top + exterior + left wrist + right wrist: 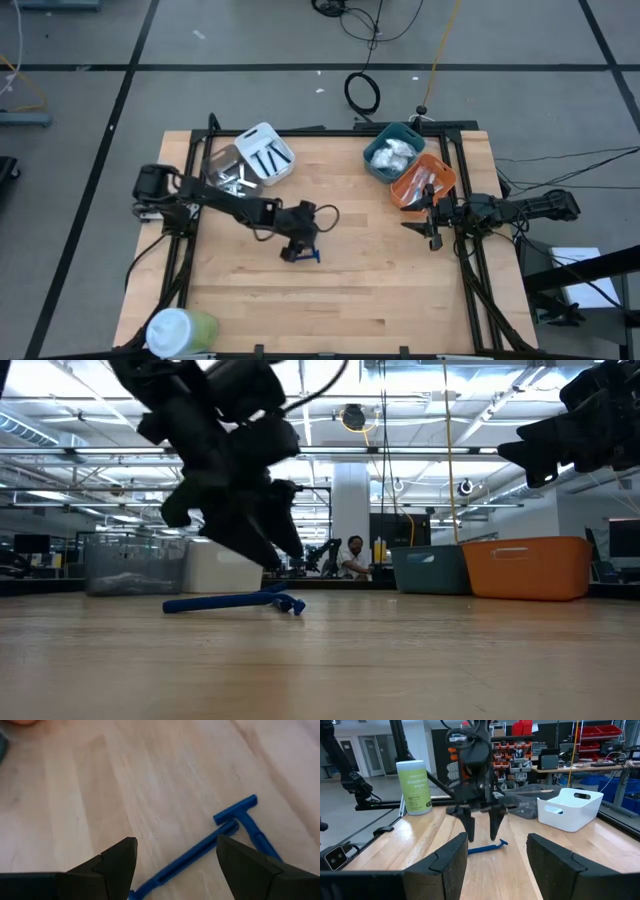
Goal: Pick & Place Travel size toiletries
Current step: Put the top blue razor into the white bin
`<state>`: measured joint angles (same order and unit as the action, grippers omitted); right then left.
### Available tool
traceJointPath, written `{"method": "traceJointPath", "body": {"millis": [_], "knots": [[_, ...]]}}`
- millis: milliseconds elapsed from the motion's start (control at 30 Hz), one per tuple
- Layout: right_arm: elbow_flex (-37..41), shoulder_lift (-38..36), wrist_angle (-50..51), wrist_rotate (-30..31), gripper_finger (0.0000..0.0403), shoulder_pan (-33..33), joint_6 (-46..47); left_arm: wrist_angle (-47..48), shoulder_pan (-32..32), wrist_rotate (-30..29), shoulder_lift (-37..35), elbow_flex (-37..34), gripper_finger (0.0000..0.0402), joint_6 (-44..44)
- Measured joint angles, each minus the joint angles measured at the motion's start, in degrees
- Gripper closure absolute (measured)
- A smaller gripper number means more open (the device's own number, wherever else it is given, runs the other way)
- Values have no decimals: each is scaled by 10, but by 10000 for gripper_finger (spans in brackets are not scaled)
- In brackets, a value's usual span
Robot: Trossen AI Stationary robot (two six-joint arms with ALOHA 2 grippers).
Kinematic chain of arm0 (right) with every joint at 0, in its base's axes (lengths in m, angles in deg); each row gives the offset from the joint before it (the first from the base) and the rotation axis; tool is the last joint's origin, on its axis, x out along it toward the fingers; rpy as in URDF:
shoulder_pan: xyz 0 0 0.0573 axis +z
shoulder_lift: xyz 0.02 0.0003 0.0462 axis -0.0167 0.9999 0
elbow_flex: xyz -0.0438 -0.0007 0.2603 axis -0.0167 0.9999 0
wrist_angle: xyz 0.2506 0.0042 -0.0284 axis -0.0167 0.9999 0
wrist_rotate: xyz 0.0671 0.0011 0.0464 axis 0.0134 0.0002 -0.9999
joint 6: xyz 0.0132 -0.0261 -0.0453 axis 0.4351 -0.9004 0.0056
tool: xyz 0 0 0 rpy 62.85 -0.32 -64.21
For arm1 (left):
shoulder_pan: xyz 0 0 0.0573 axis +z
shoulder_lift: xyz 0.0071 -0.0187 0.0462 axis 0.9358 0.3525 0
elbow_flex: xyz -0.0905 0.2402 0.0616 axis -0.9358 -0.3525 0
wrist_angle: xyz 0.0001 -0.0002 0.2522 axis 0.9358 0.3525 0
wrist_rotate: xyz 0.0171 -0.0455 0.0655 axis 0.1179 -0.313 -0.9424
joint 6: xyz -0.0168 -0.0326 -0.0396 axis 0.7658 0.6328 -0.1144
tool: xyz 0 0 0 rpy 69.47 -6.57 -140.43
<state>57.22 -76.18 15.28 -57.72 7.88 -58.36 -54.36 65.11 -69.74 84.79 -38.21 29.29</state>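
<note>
Two dark blue sticks point(192, 855), one with a T-shaped head point(236, 810), lie flat on the wooden table point(380, 290) near its middle; they also show in the high view point(307, 256) and low view point(235, 602). My left gripper point(175, 845) hangs open just above them point(298, 243), fingers pointing down on either side of one stick and touching nothing. My right gripper point(432, 230) waits open at the table's right side beside the orange bin point(425, 180). Its wrist view shows the sticks point(487, 848) farther off.
A white bin point(265, 152) holding dark sticks and a clear bin point(228, 172) stand at the far left. A teal bin point(393, 150) with white packets and the orange bin stand at the far right. A white-lidded green wipes canister is at the near left corner.
</note>
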Motion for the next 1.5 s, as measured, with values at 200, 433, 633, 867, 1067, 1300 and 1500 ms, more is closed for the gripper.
{"method": "traceJointPath", "body": {"millis": [200, 433, 633, 867, 1067, 1300, 1500], "knots": [[0, 0, 0, 0, 211, 0, 0, 18, 1, -4, 56, 34, 133, -32], [0, 0, 0, 0, 211, 0, 0, 42, 8, -40, 78, 38, 133, 0], [0, 0, 0, 0, 211, 0, 0, 44, 32, -105, 80, 38, 133, 62], [0, 0, 0, 0, 211, 0, 0, 54, 72, -117, 81, 37, 133, 204], [0, 0, 0, 0, 211, 0, 0, 80, 106, -87, 81, 36, 133, 352], [0, 0, 0, 0, 211, 0, 0, 102, 129, -53, 80, 37, 133, 488], [0, 0, 0, 0, 211, 0, 0, 50, 124, -33, 82, 35, 133, 389]]}}
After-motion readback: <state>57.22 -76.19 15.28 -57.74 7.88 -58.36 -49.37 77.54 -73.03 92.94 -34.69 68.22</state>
